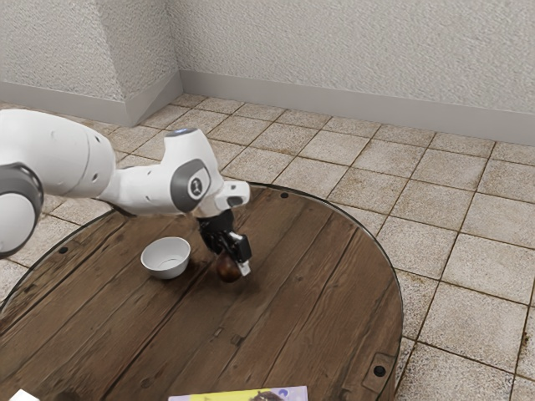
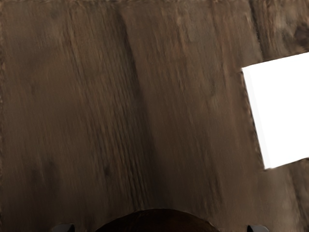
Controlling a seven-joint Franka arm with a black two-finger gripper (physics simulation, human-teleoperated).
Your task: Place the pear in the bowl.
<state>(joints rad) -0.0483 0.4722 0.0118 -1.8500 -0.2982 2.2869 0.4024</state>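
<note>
At the tool (image 1: 233, 261), its grip unclear, a rounded, perhaps glossy reddish-brown pear (image 1: 227, 269).

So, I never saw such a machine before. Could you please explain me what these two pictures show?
The machine is a white and grey robot arm ending in a black gripper. The exterior view comes from a camera at the arm's side; the wrist view comes from a camera on its hand, looking at the brown wooden table. On this table stands a white round bowl, with nothing in it. At the exterior view's lower edge lies a flat purple and yellow item; the wrist view shows a plain white block-like thing. The rounded, reddish-brown pear is at the gripper, outside the bowl. Whether it is already held, I cannot tell.
</note>
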